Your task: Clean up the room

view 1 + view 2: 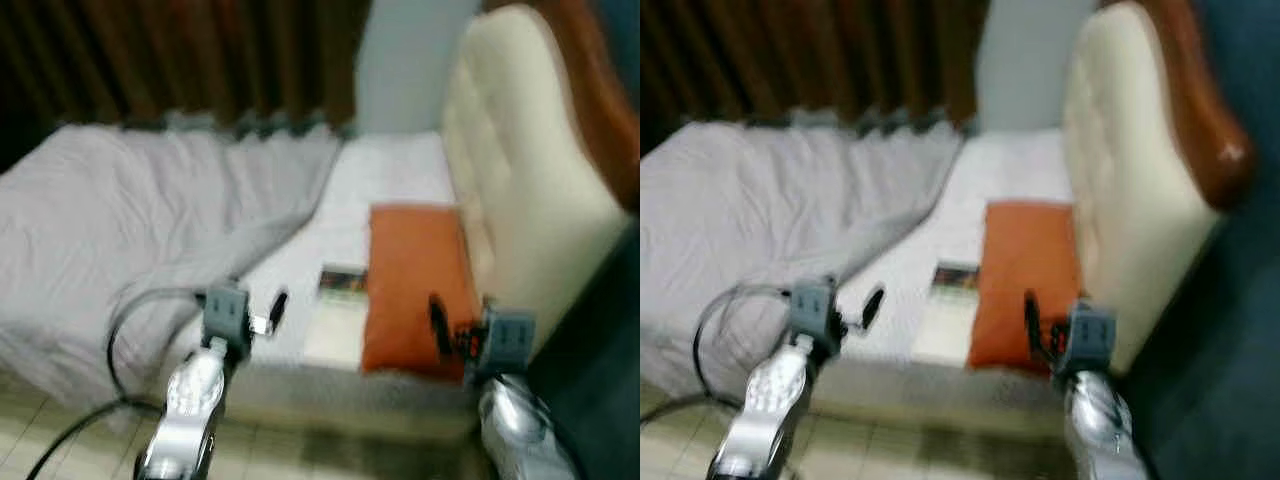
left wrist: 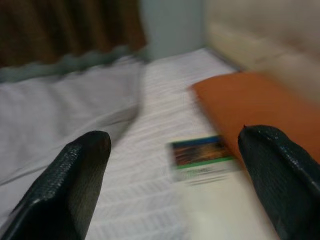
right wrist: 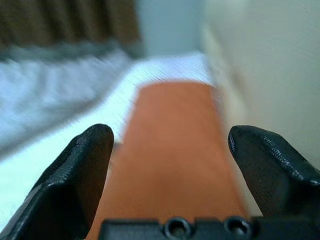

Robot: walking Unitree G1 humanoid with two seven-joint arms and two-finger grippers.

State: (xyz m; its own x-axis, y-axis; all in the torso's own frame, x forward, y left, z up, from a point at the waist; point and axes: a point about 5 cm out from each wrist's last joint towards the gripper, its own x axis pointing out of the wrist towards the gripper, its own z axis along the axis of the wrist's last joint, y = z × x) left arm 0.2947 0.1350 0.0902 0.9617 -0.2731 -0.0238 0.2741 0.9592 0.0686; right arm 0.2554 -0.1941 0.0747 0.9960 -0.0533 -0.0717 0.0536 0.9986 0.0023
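Black fingers, left: the left gripper (image 2: 172,185) has its two fingers (image 2: 70,185) spread wide with nothing between them (the wrist view is soft with blur).
Black fingers, right: the right gripper (image 3: 170,175) is likewise spread wide and carries nothing.
Left gripper position: raised over the near edge of the bed (image 1: 300,250), above the white sheet, near the booklet (image 1: 342,283).
Right gripper position: over the near end of the orange pillow (image 1: 415,280), close to the headboard (image 1: 520,180).
Booklet: lies flat on the sheet, its top a dark printed band with a green stripe, its long side just beside the orange pillow (whether they touch cannot be told).
Orange pillow: lies flat along the foot of the cream padded headboard, on the robot's right.
Grey duvet (image 1: 130,220): rumpled and pushed to the left side of the bed, its edge folded back off the white sheet.
Headboard trim: a brown wooden rim (image 1: 1200,110) runs along the top.
Behind the bed: brown curtains (image 1: 190,55) and a pale wall (image 1: 410,60).
Floor: light tiles (image 1: 60,430) beside the bed, with a black cable (image 1: 115,345) looping from the left arm.
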